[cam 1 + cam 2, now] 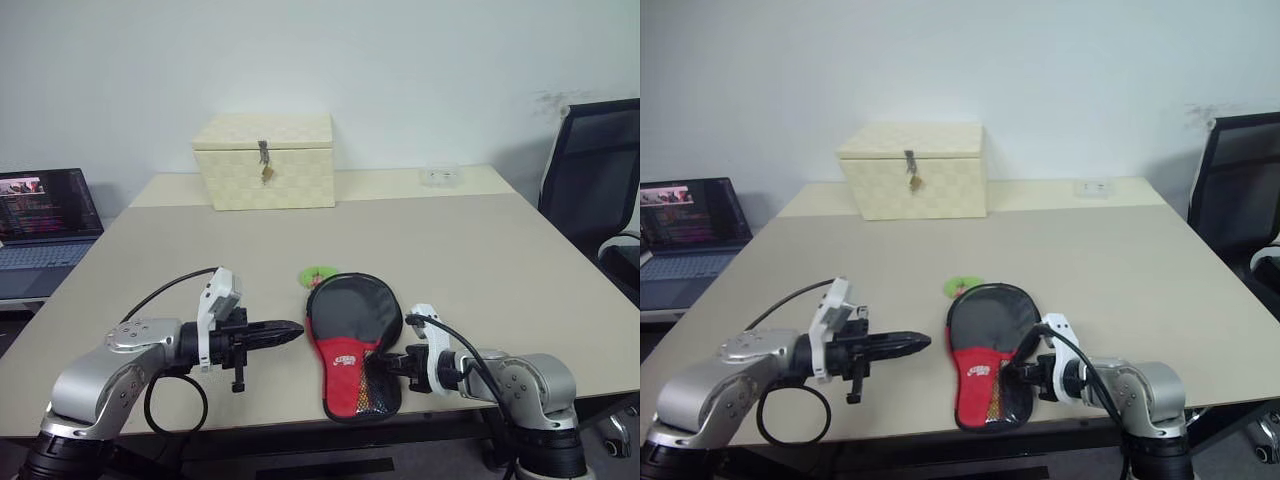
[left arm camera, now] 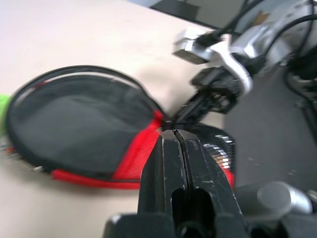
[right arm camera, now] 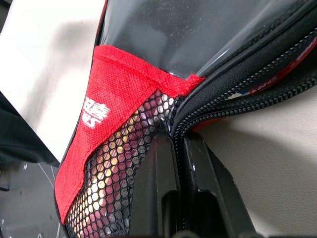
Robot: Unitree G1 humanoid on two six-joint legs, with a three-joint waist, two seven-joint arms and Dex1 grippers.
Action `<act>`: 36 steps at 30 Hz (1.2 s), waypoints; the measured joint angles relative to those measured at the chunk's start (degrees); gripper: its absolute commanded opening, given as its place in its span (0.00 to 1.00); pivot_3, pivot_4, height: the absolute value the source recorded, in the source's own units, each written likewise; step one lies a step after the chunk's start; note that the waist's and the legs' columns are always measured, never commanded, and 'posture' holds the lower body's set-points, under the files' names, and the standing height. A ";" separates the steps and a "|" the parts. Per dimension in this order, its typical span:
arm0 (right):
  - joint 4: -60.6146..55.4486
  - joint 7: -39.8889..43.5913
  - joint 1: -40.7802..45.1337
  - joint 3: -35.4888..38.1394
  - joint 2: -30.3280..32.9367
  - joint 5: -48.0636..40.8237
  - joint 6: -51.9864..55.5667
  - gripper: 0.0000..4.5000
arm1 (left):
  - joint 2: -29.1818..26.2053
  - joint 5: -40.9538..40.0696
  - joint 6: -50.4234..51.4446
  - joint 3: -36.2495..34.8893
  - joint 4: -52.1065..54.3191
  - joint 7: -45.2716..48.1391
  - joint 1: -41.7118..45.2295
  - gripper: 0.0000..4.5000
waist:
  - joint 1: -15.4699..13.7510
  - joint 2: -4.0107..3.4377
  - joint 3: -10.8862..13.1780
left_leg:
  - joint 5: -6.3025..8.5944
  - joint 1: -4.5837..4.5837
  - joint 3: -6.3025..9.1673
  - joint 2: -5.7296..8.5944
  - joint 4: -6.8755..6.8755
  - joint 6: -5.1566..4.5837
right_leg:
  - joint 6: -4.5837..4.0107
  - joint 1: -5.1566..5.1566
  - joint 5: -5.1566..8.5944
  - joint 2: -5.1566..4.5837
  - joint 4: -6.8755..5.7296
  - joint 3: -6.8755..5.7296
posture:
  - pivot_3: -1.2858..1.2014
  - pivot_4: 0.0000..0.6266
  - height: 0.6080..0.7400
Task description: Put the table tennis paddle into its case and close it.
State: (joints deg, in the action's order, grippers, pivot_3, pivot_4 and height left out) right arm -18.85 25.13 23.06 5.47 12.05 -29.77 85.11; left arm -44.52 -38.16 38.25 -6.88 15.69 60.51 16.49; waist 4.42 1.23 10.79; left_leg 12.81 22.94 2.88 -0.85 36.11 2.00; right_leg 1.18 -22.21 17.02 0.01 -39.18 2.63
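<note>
Inside still-unzipped case (image 1: 352, 340), paddle mostly hidden; R fingers (image 3: 181, 148) pinched on case edge, L fingers (image 1: 285, 333) closed, empty.

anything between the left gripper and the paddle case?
Nothing: bare tabletop separates the shut left gripper from the paddle case, as the left eye view shows. The green zipper pull lies beyond the case's far end, off that line.

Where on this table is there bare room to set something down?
Free: the wide stretch between the cream box and the case, and the table's right side toward the chair. Crowded: the near edge, with the left gripper, case and right gripper.
</note>
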 measured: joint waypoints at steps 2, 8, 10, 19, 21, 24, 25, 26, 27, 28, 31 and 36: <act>-0.78 0.37 -0.41 -0.26 2.81 -0.71 -0.06 0.24 | 0.75 1.06 -0.97 0.01 -0.83 -1.44 0.30 0.00 | -0.26 -0.01 0.00 | 0.00 0.05 -0.01 0.05 -0.01 0.00 | 0.06 0.01 -0.03 0.00 0.11 0.00 | 0.52 0.24 1.00; -8.57 3.34 -1.90 -4.35 12.92 -2.50 -0.81 0.71 | 1.27 2.04 -1.88 -0.03 -2.18 -3.46 0.37 0.00 | -1.37 0.01 0.01 | 0.01 0.18 0.03 0.11 -0.05 0.00 | 0.11 -0.06 -0.03 -0.10 0.22 -0.03 | 0.52 0.24 1.00; -9.98 4.41 -1.80 -6.26 15.78 -2.37 -3.76 0.86 | 2.62 3.47 -3.45 0.01 -3.45 -5.11 1.15 0.00 | -1.59 0.01 0.01 | 0.01 0.17 0.02 0.10 -0.04 0.00 | 0.11 -0.06 -0.03 -0.15 0.21 -0.06 | 0.52 0.24 1.00; -2.29 5.61 9.13 -7.77 8.89 -0.51 -20.09 1.00 | 7.03 11.02 -8.89 0.20 -14.28 -13.82 9.56 0.04 | -1.36 0.08 0.03 | 0.00 0.12 0.00 0.02 -0.05 0.01 | 0.00 -0.03 -0.09 0.01 0.16 -0.11 | 0.52 0.24 1.00; 1.11 4.50 9.15 -10.36 6.93 1.56 -22.71 1.00 | 8.08 12.97 -8.97 0.48 -17.81 -15.99 11.59 0.13 | -1.54 0.08 0.02 | 0.00 0.20 0.03 0.02 -0.06 0.01 | -0.21 -0.07 -0.21 -0.05 0.16 -0.11 | 0.52 0.24 1.00; 5.61 2.84 8.63 -14.15 4.90 4.19 -25.20 1.00 | 9.76 15.08 -9.16 1.77 -22.63 -17.40 14.23 0.37 | -1.76 0.08 0.03 | 0.00 0.49 0.07 0.16 -0.03 0.01 | -0.21 -0.26 -0.23 -0.13 0.19 -0.19 | 0.52 0.24 1.00; 6.20 2.39 8.42 -14.63 4.61 4.70 -25.82 1.00 | 10.43 15.75 -9.56 2.40 -24.15 -17.46 15.10 0.45 | -1.89 0.08 0.03 | 0.00 0.57 0.10 0.18 -0.01 0.01 | -0.17 -0.35 -0.25 -0.17 0.18 -0.22 | 0.52 0.24 1.00; 6.62 2.09 8.32 -14.88 4.30 5.37 -26.30 1.00 | 11.39 16.59 -10.22 2.96 -25.94 -17.56 16.17 0.54 | -2.12 0.08 0.02 | 0.00 0.67 0.12 0.21 0.02 0.01 | -0.13 -0.45 -0.27 -0.19 0.18 -0.23 | 0.52 0.24 1.00; 6.83 1.86 8.28 -15.02 4.18 5.92 -26.74 1.00 | 12.16 17.36 -10.82 3.53 -27.83 -17.67 17.40 0.62 | -2.35 0.08 0.02 | -0.01 0.81 0.15 0.22 0.09 0.02 | -0.10 -0.54 -0.30 -0.20 0.17 -0.26 | 0.52 0.24 1.00; 6.97 1.62 8.21 -15.23 4.04 6.16 -27.15 1.00 | 13.18 18.52 -11.80 4.27 -30.38 -17.95 19.07 0.70 | -2.58 0.08 0.02 | -0.01 0.89 0.15 0.22 0.17 0.02 | -0.08 -0.62 -0.32 -0.19 0.14 -0.28 | 0.52 0.24 1.00; 7.26 0.84 7.88 -16.05 3.09 6.80 -27.42 1.00 | 16.39 21.70 -14.48 6.26 -39.43 -18.74 24.88 0.94 | -2.79 0.08 0.02 | -0.02 0.96 0.11 0.22 0.30 0.02 | -0.08 -0.63 -0.34 -0.17 0.07 -0.37 | 0.52 0.24 1.00; 7.30 -0.34 7.59 -16.24 2.48 8.14 -27.43 1.00 | 21.12 25.93 -19.78 7.96 -58.07 -18.57 35.88 0.99 | -2.74 0.09 0.02 | -0.02 0.99 0.02 0.26 0.38 0.01 | -0.03 -0.64 -0.37 -0.13 0.05 -0.35 | 0.52 0.24 1.00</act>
State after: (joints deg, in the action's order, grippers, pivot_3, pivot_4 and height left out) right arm -11.55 24.79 30.66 -10.77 14.54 -21.63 57.67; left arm -23.40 -12.23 18.47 1.08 -42.39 41.94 52.37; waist 1.68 1.32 10.82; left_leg 12.80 23.93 2.90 -0.59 36.49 2.01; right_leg 1.15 -22.84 16.65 -0.11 -39.13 2.28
